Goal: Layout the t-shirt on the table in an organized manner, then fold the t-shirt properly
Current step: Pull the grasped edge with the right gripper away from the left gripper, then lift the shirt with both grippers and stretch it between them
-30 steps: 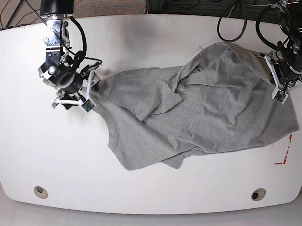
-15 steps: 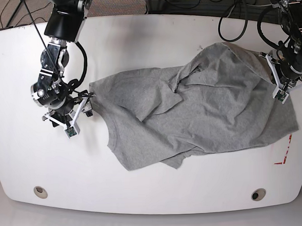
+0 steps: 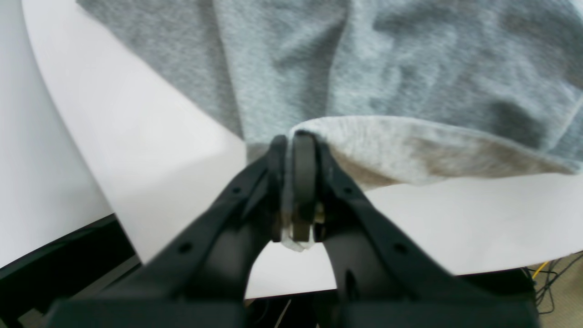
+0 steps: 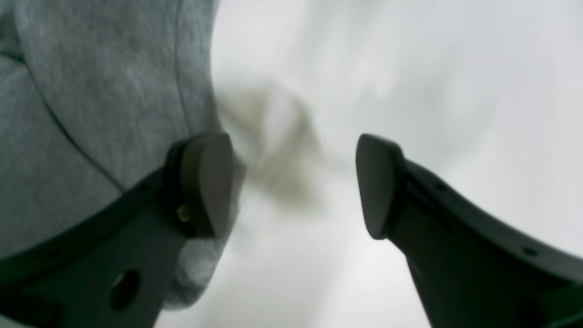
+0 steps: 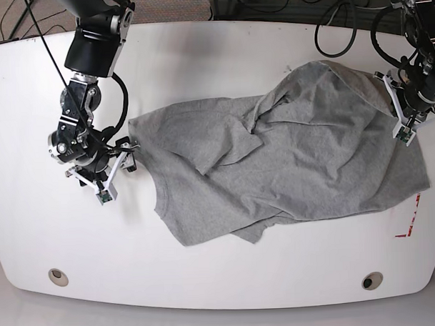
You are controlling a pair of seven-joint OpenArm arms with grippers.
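The grey t-shirt (image 5: 289, 153) lies crumpled and folded over itself across the middle and right of the white table (image 5: 199, 56); no lettering shows. My left gripper (image 5: 403, 133) is at the shirt's right edge. In the left wrist view it (image 3: 294, 150) is shut on a fold of the shirt's hem (image 3: 410, 146). My right gripper (image 5: 128, 150) is at the shirt's left corner. In the right wrist view it (image 4: 291, 182) is open, one fingertip (image 4: 205, 182) lies on the shirt's edge (image 4: 104, 105), and the other is over bare table.
Two round grommet holes (image 5: 58, 276) (image 5: 372, 280) sit near the table's front edge. Red marks (image 5: 412, 220) are at the front right by the shirt's hem. Cables hang beyond the far edge (image 5: 334, 16).
The arm on the view's left has moved left and down, and the shirt's left corner has shifted a little left with it. The arm on the right has barely moved.
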